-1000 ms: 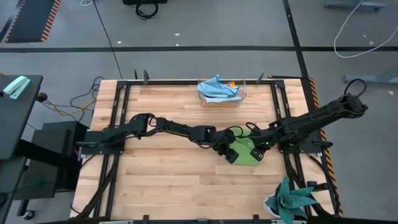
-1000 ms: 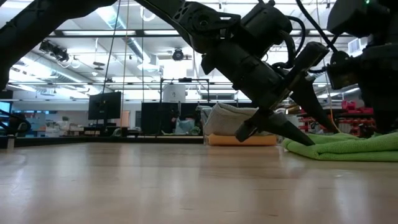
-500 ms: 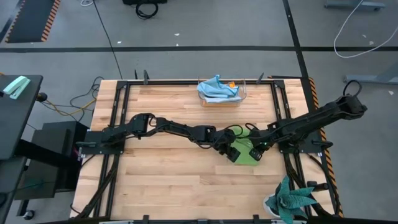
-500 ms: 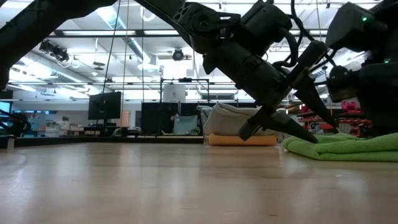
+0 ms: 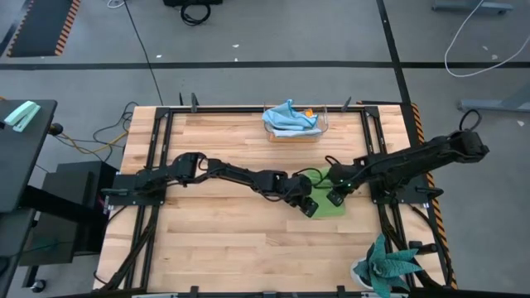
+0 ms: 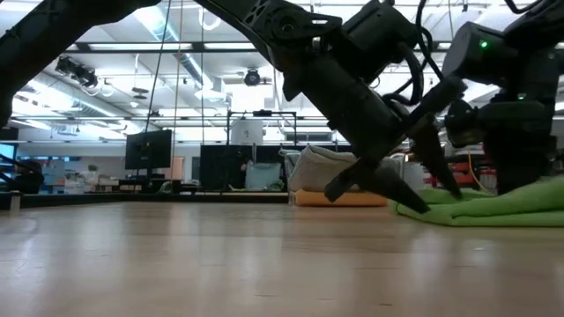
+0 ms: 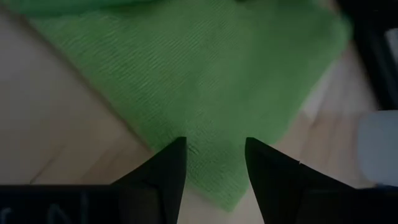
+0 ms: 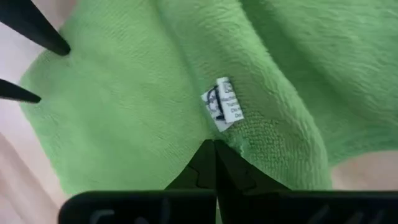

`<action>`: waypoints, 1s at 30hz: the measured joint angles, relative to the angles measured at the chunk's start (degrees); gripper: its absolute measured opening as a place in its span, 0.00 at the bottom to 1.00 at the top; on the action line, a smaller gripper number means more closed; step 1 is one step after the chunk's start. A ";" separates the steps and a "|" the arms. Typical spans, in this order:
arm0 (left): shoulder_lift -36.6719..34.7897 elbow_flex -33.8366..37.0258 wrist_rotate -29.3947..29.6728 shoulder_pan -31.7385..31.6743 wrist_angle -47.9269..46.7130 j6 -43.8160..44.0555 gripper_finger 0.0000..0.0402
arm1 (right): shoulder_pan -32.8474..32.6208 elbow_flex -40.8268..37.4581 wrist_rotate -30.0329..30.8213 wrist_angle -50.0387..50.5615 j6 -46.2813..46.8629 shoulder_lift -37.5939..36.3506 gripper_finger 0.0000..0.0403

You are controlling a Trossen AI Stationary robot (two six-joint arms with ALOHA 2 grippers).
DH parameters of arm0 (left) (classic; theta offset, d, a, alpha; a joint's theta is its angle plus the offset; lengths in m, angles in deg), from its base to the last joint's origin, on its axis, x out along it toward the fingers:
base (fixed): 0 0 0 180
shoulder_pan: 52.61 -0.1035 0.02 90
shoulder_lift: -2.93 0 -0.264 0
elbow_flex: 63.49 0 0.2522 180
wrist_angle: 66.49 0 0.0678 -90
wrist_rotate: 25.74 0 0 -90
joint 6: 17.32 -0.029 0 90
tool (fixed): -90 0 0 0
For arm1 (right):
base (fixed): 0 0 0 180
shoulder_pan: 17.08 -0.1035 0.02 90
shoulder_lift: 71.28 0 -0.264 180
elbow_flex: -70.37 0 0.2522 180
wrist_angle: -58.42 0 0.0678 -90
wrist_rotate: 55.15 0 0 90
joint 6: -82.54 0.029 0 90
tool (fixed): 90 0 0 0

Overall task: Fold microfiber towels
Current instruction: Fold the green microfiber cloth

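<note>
Folding of the lime green towel is judged to be the step in hand; it lies bunched on the wooden table, toward the right side of the middle. Left gripper: fingers parted to a medium gap, nothing held, poised over the towel's near corner, low to the tabletop. Right gripper: fingers closed together, tips pressed onto the cloth just beside its white care label; whether any fabric is pinched cannot be told. Next move, as judged: the left fingers are to be lowered around the corner edge and closed. Far edge of the table: clear plastic box with a light blue towel heaped in it. Near right corner: teal spiky-leaved plant. Obstruction: the two grippers are crowded close over one small cloth.
</note>
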 joint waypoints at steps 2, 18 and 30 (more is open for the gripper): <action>0.61 -0.01 1.23 0.29 -0.89 0.00 0.43 | 1.03 0.00 0.39 -0.08 -0.64 0.00 0.00; 2.36 -0.17 4.58 2.26 1.66 -1.57 0.43 | 7.67 0.02 1.83 -2.95 -3.02 -0.66 0.00; 2.47 -0.13 5.17 2.87 0.16 -0.22 0.40 | 13.90 0.02 1.87 -2.45 -6.14 -0.66 0.00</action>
